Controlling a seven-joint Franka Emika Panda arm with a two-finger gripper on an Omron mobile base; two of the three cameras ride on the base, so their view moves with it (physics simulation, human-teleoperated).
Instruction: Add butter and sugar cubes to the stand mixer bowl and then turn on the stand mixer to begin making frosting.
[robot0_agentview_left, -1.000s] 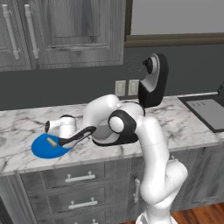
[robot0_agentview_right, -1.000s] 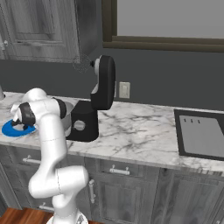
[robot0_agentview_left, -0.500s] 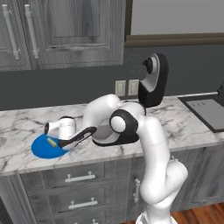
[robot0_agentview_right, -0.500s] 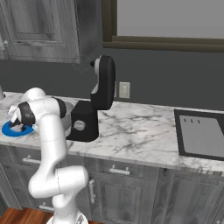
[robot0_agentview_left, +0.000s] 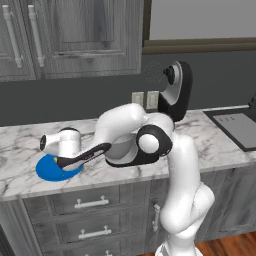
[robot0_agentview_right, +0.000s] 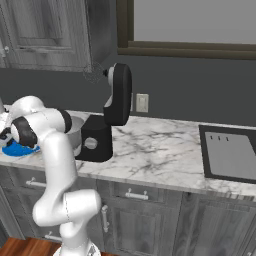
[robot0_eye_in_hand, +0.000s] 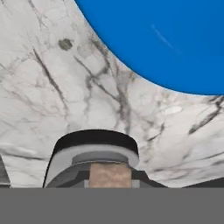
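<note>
the pincer (robot0_eye_in_hand: 109, 175) is pinching a tan sugar cube (robot0_eye_in_hand: 109, 174), pressed in on it from both sides, hovering over the marble desk (robot0_eye_in_hand: 52, 87) just beside the blue plate (robot0_eye_in_hand: 175, 39). in the left base view the hand is reaching low over the plate (robot0_agentview_left: 47, 172) at the left end of the desk, with the bowl (robot0_agentview_left: 121, 148) sitting behind the forearm under the mixer (robot0_agentview_left: 176, 92), whose head is tilted up.

doing this step well probably means lifting straight up until the cube is clearing the plate rim, then swinging right at a height above the bowl's edge and letting go only when the pincer is centred over the opening. the grip is looking narrow, so a slow, steady carry is the safer choice. the raised head is leaving the bowl open from above, so approaching from the front should avoid knocking it.

the hand view is giving the cube between the tips and the plate edge up close. the right base view is showing the mixer's flat base and grey knob (robot0_agentview_right: 90, 143), the bowl (robot0_agentview_right: 75, 131) tucked behind the arm's elbow, and a sliver of plate (robot0_agentview_right: 15, 149). whether the butter and the other cube are lying on the plate is hard to tell, as the hand is covering it.
</note>
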